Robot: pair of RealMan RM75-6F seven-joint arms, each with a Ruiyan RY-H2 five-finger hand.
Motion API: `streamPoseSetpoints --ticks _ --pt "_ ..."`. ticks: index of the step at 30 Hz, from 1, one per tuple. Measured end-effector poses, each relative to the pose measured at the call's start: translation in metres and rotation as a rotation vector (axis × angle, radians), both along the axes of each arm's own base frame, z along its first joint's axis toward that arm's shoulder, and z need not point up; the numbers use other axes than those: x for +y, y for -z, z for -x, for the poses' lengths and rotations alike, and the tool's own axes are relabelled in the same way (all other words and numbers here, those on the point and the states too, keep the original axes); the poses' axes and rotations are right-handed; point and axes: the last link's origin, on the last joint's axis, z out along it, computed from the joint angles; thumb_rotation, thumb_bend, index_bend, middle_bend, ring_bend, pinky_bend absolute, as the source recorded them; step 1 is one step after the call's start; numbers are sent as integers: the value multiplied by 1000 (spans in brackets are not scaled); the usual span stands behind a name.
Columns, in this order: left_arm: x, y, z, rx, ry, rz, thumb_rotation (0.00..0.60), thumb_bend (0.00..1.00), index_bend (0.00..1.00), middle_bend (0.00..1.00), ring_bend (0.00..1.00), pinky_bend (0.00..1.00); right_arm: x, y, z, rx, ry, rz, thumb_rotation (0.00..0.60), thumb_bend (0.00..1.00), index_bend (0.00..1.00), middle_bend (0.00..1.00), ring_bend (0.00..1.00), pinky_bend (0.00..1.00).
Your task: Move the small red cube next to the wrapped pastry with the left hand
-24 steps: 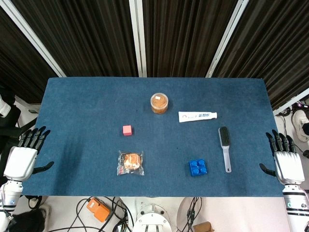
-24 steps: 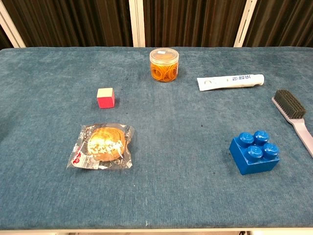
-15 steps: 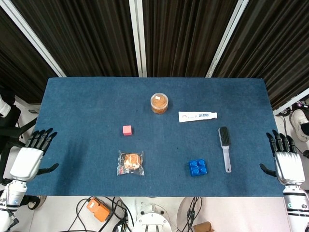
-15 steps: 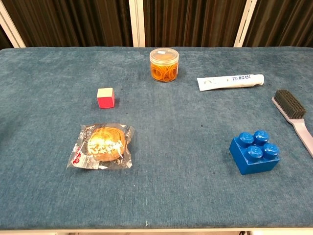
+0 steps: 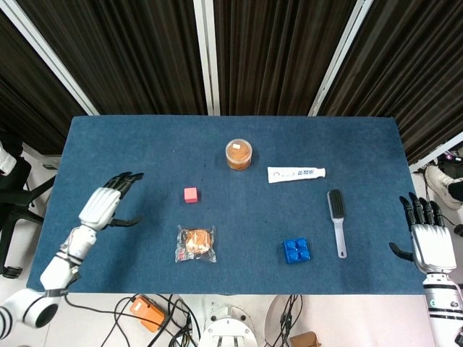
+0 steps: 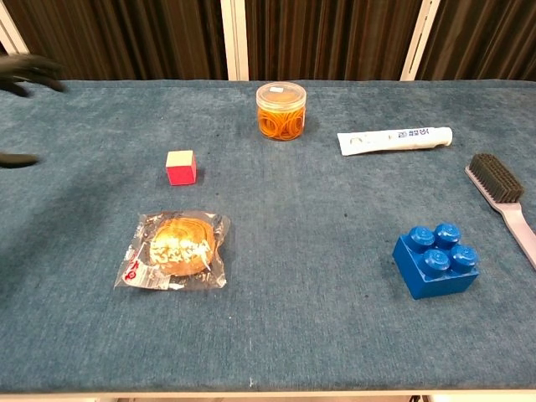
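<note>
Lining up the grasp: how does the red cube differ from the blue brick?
The small red cube is plain-sided with a pale top; the blue brick is larger and studded on top. The cube sits left of centre, just beyond the wrapped pastry; the brick sits on the right, beside the brush. Both rest untouched on the table.

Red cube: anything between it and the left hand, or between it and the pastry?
Nothing visible. The left hand hovers open to the left of the red cube, only bare cloth between. The wrapped pastry lies just in front, gap clear.
</note>
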Motion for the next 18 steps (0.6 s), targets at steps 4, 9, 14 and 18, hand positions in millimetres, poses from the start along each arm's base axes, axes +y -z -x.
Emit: streamPoseSetpoints --ticks 4,9,14,18 --pt "26 33 -23 -27 -24 44 600 168 98 181 106 152 -2 -2 2 -4 7 5 600 302 0 0 0 0" --pt "45 62 -39 -19 -41 70 600 180 122 210 133 152 -4 -3 2 -4 10 0 600 302 0 0 0 0" --pt "54 84 -48 -14 -61 80 600 197 167 238 159 152 -3 -4 2 -6 6 5 600 303 0 0 0 0" --pt "57 96 -57 -10 -57 91 600 200 211 259 182 152 -3 -5 2 -12 6 9 600 303 0 0 0 0"
